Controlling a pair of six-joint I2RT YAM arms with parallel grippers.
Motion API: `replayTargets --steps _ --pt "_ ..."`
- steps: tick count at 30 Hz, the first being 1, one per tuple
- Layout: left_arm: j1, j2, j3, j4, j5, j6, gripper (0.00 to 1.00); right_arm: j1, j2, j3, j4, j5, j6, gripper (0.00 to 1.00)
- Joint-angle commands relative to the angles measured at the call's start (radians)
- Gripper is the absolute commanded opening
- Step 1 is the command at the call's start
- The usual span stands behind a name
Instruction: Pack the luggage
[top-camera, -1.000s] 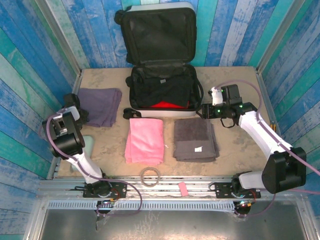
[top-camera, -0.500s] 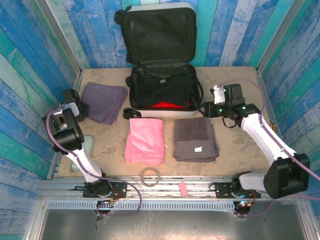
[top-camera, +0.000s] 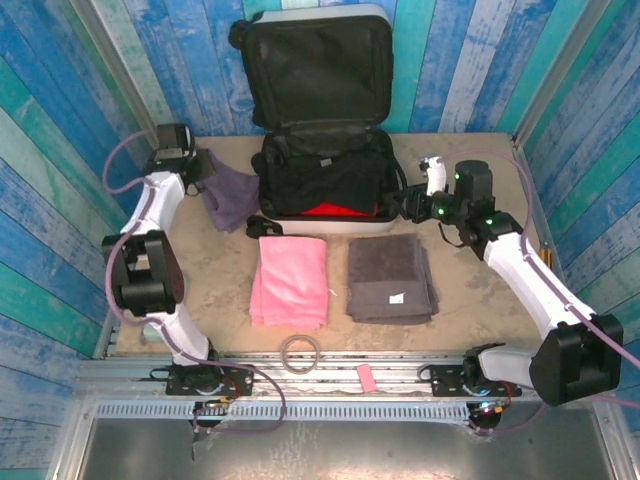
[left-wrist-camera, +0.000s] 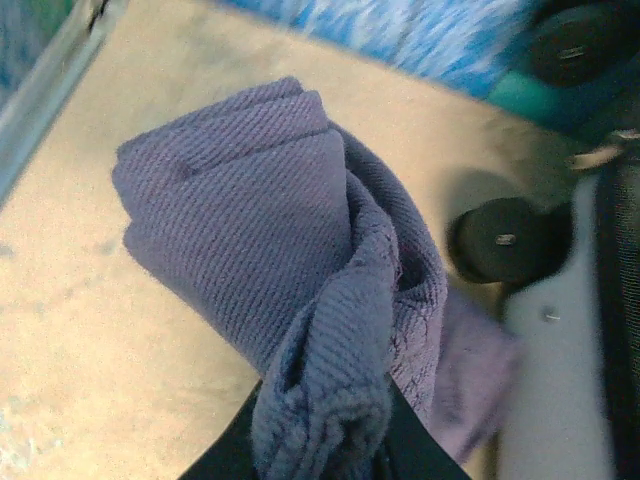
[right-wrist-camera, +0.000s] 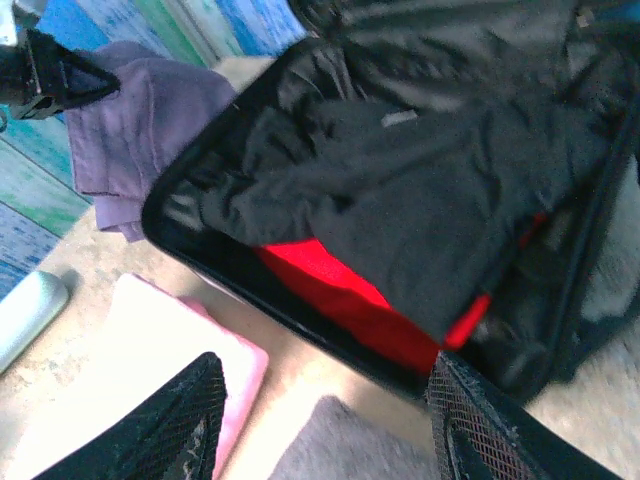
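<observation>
The left hand (top-camera: 190, 165) is clamped on a bunched purple towel (left-wrist-camera: 290, 250) near the far left corner of the surface (top-camera: 205, 295), just beside the luggage (top-camera: 320, 90). The right hand (right-wrist-camera: 320, 425) hovers at the luggage's near right corner, jaws apart and empty. The luggage lies open at the far edge, lid upright.
</observation>
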Motion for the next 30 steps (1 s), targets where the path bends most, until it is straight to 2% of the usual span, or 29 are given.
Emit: replayTargets --steps 1,2,6,9,11,13,18,24,26,30 --pt "-0.037 -0.249 -0.024 0.106 0.015 0.28 0.0 0.023 -0.009 -0.02 0.186 -0.074 -0.066 0.57" --pt "-0.057 -0.293 -0.042 0.133 0.002 0.328 0.0 0.03 -0.004 -0.015 0.211 -0.086 -0.092 0.59" --pt "-0.082 -0.343 0.047 0.013 0.152 0.514 0.0 0.032 0.06 0.048 0.258 -0.133 -0.113 0.67" --pt "-0.108 -0.386 0.089 -0.058 0.195 0.63 0.0 0.025 0.152 0.171 0.187 -0.21 -0.101 0.74" --pt "-0.111 -0.434 0.089 -0.067 0.245 0.666 0.0 0.024 0.213 0.257 0.121 -0.286 -0.145 0.75" --pt "-0.112 -0.477 0.087 -0.069 0.323 0.689 0.0 0.027 0.252 0.261 0.203 -0.343 -0.137 0.77" --pt "-0.117 -0.584 0.079 -0.041 0.453 0.678 0.0 0.066 0.292 0.125 0.622 -0.42 -0.122 0.82" --pt "-0.122 -0.635 0.088 -0.004 0.548 0.633 0.0 0.139 0.381 0.175 0.713 -0.451 -0.125 0.87" --pt "-0.125 -0.647 0.091 0.011 0.572 0.623 0.0 0.156 0.414 0.183 0.801 -0.455 -0.082 0.92" --pt "-0.128 -0.656 0.102 0.008 0.601 0.615 0.0 0.174 0.461 0.212 0.934 -0.484 -0.002 0.93"
